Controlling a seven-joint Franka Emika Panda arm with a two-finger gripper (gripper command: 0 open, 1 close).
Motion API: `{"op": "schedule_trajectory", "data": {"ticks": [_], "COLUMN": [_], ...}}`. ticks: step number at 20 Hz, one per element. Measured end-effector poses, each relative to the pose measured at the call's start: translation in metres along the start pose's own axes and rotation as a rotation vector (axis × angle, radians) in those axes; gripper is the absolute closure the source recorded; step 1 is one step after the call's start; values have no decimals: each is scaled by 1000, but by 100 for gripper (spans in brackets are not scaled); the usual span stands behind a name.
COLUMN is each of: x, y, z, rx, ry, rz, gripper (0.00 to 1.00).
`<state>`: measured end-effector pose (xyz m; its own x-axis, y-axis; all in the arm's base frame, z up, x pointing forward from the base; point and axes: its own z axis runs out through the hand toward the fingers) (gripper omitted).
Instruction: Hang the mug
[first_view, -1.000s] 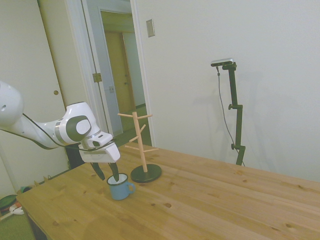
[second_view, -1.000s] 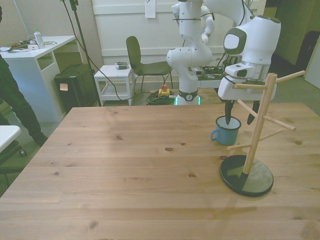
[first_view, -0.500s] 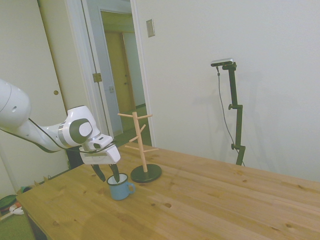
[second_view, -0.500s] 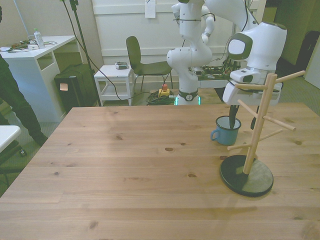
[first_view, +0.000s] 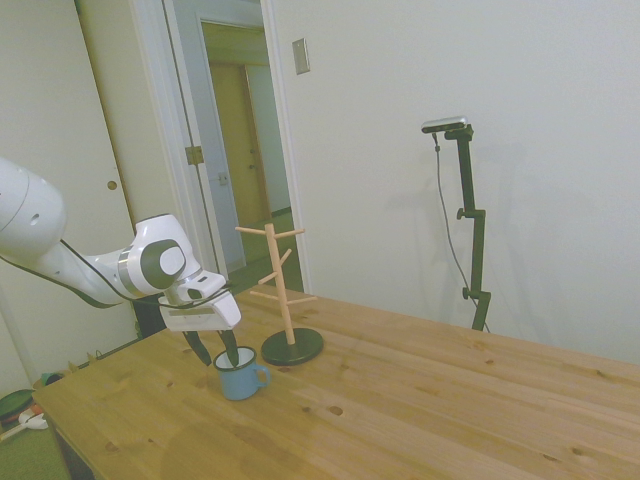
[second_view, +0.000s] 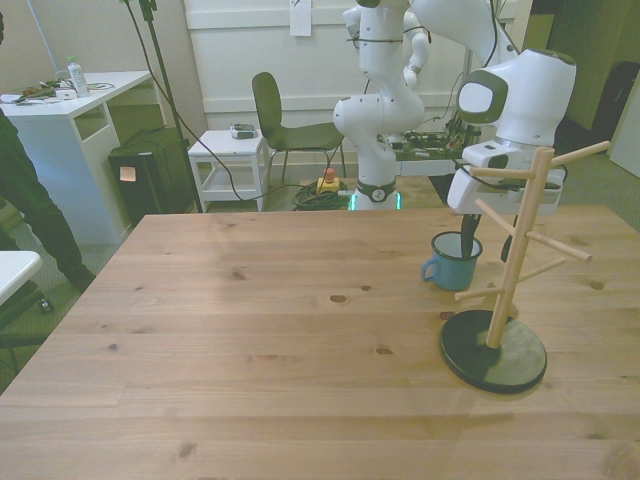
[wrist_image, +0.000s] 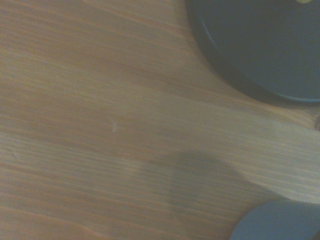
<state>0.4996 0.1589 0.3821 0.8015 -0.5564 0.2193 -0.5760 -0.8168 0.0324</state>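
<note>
The mug (second_view: 451, 262) stands on the table (second_view: 250, 350) near its far edge, toward the front view's right. The peg stand (second_view: 496, 343) is just beside it, nearer the camera and further right. The gripper (second_view: 488, 243) hangs above the mug, one finger inside it, the other outside

The mug (second_view: 452, 262) is blue outside and white inside, with a thin dark rim. The peg stand (second_view: 507, 260) is pale bare wood on a round black base (wrist_image: 265, 45), and the table (second_view: 250, 350) is warm honey-coloured pine streaked with grain and dotted with dark knots. The arm (first_view: 90, 260) is glossy white with dark grey joints.
</note>
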Motion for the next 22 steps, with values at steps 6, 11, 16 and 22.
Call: {"op": "schedule_trajectory", "data": {"ticks": [6, 11, 16, 22], "x": [1, 3, 6, 7], "y": [1, 3, 5, 7], "z": [3, 7, 8, 9], "rx": [-6, -16, -19, -30], "ry": [1, 2, 3, 13], "rz": [-2, -6, -1, -9], "gripper": [100, 100, 100, 100]}}
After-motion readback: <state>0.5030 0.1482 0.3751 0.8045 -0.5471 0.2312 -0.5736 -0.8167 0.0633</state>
